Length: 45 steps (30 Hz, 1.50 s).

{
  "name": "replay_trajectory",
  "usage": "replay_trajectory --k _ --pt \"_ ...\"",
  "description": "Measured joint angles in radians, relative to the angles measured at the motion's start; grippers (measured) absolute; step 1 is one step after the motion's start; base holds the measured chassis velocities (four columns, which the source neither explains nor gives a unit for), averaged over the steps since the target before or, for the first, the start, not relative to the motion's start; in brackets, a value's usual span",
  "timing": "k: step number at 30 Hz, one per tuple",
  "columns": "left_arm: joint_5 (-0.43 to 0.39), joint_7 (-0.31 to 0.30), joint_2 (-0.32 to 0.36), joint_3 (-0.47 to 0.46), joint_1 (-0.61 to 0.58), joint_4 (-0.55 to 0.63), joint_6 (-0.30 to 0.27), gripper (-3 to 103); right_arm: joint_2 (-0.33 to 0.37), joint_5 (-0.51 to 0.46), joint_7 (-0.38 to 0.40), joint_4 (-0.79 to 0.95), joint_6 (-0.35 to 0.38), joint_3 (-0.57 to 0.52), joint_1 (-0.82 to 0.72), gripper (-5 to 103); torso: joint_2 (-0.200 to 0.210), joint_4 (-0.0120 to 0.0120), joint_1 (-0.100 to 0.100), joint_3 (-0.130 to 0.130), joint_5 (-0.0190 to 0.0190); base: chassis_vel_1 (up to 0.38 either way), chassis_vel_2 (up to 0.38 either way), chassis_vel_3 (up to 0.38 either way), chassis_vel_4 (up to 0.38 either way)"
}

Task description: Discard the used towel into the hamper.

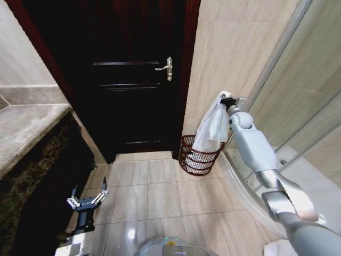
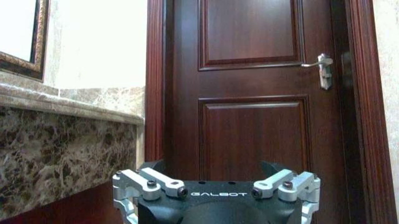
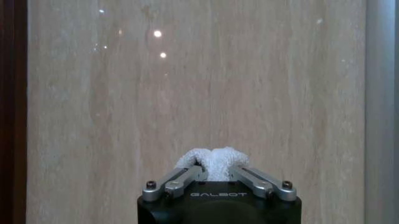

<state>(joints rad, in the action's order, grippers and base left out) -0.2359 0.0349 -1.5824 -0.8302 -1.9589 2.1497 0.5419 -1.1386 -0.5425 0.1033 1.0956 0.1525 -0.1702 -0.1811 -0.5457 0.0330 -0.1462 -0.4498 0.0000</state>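
A white towel (image 1: 212, 127) hangs from my right gripper (image 1: 228, 101), which is shut on its top end close to the beige wall. In the right wrist view the towel (image 3: 214, 161) bulges out between the closed fingers (image 3: 181, 176). The towel's lower end drapes down into the hamper (image 1: 198, 156), a dark red-brown wire basket standing on the floor beside the door frame. My left gripper (image 1: 87, 201) hangs low at the left beside the counter, open and holding nothing; in the left wrist view its fingers (image 2: 156, 183) stand wide apart, facing the door.
A dark wooden door (image 1: 133, 74) with a metal handle (image 1: 166, 68) is shut straight ahead. A marble counter (image 1: 32, 128) runs along the left. A glass shower partition (image 1: 287, 96) and its curved base are on the right. Beige tiled floor (image 1: 154, 197) lies open between them.
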Motion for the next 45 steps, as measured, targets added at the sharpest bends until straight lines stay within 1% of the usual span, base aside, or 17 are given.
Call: replay_trajectory --k 7,14,18,22,29,33,36,45 --pt "0.0 0.0 -0.002 -0.003 -0.008 0.0 0.008 100 -0.014 0.006 -0.007 -0.031 -0.007 -0.003 0.007 4 0.027 0.0 0.009 0.017 0.0 0.0 0.0 0.0 0.0" --pt "0.0 0.0 -0.005 -0.003 -0.013 0.0 0.012 100 -0.017 0.007 -0.009 -0.031 -0.008 -0.008 0.0 4 0.061 0.0 0.023 0.038 0.0 0.0 0.0 0.0 0.0" --pt "0.001 0.001 -0.005 -0.003 -0.013 0.0 0.012 100 -0.017 0.009 -0.011 -0.032 -0.008 -0.012 -0.005 4 0.071 0.0 0.027 0.044 0.0 0.0 0.0 0.0 0.0" --pt "0.001 0.001 -0.005 -0.004 -0.013 0.001 0.012 100 -0.021 0.014 -0.015 -0.045 -0.011 -0.021 -0.007 4 0.094 0.0 0.036 0.059 0.0 0.0 0.0 0.0 0.0" --pt "0.001 0.003 -0.005 -0.005 -0.014 0.002 0.013 100 -0.026 0.017 -0.018 -0.052 -0.013 -0.026 -0.006 4 0.118 0.0 0.045 0.073 0.0 0.0 0.0 0.0 0.0" --pt "0.002 0.004 -0.005 -0.005 -0.016 0.002 0.015 100 -0.033 0.023 -0.019 -0.058 -0.016 -0.028 -0.006 4 0.133 0.0 0.051 0.082 0.0 0.0 0.0 0.0 0.0" --pt "0.002 0.005 -0.003 -0.006 -0.018 0.0 0.017 100 -0.045 0.031 -0.022 -0.073 -0.028 -0.031 -0.005 4 0.151 0.0 0.057 0.094 0.0 0.0 0.0 0.0 0.0" --pt "0.0 0.01 0.002 -0.019 -0.01 -0.007 0.017 100 -0.075 0.039 -0.023 -0.08 -0.03 -0.043 -0.008 4 0.183 0.0001 0.068 0.114 -0.0001 0.0 0.0 0.0 0.0"
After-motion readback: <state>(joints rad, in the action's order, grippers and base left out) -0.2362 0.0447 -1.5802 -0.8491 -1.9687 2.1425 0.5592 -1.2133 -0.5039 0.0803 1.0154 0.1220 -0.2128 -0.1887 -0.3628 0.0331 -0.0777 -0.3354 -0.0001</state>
